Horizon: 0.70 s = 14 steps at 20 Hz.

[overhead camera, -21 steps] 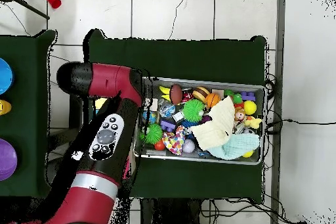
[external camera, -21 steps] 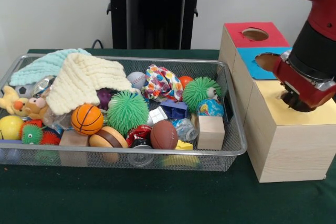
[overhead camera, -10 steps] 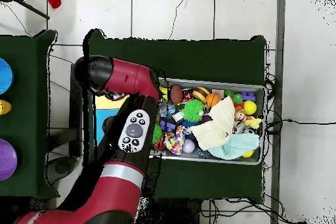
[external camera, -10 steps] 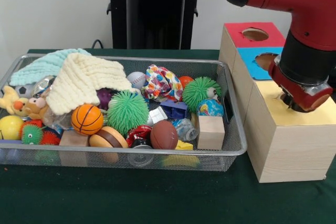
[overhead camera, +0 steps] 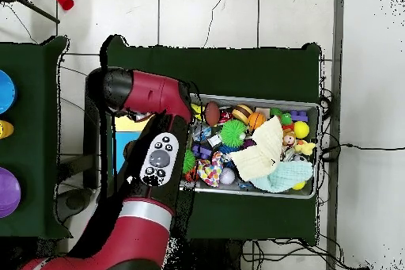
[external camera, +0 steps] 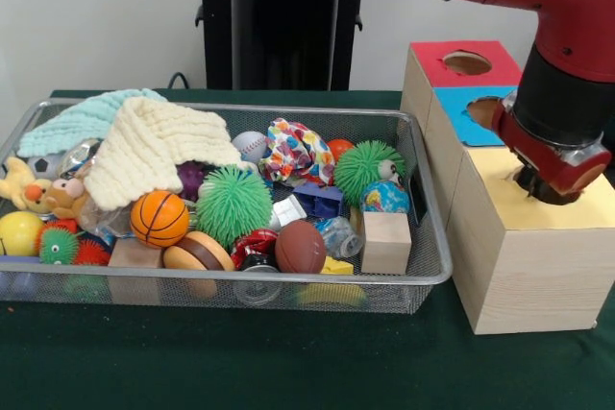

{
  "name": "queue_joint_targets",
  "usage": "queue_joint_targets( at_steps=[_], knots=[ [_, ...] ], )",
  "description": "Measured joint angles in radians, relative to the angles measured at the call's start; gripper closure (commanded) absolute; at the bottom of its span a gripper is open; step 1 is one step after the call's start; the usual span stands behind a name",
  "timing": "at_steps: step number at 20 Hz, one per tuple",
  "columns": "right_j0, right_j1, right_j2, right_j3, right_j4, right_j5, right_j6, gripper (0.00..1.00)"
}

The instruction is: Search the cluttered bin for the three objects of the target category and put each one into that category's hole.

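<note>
Since half a second ago the arm (external camera: 567, 93) has shifted its wrist slightly away from the bin, and its upper link sits a little differently; the tool end is over much the same spot. The gripper (external camera: 543, 187) reaches down into the yellow box's hole, so the hole is only partly hidden. I cannot tell whether the gripper is spread or closed, and nothing shows in its grasp. In the overhead view the arm covers it completely.

My reading is that a drop is finishing here, and the next move turns on one relation. The bin (external camera: 423, 280) lies beside and below the gripper, across the box's near wall, with its long axis running away from the gripper. Every remaining candidate is therefore on that one side. Which category is the target cannot be told, so the task's objects stay unnamed, somewhere in that clutter.

Nearest the gripper is a wooden block (external camera: 387, 242), and a second block (external camera: 135, 253) lies far along the bin. Two large green spiky balls (external camera: 233, 204) show, and four sports balls: basketball (external camera: 159, 218), football (external camera: 300, 247), baseball and soccer ball. Two knitted cloths (external camera: 154, 146) at the farthest end may hide more.

There are three boxes: yellow, blue box (external camera: 461, 127) behind it, and red box (external camera: 432, 64) beyond.
</note>
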Motion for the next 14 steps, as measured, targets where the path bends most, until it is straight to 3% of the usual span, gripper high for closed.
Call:
queue_joint_targets(
  at_steps=[14],
  knots=[
    [0.011, -0.038, 0.000, 0.000, -0.058, 0.002, 0.000, 1.00]
  ],
)
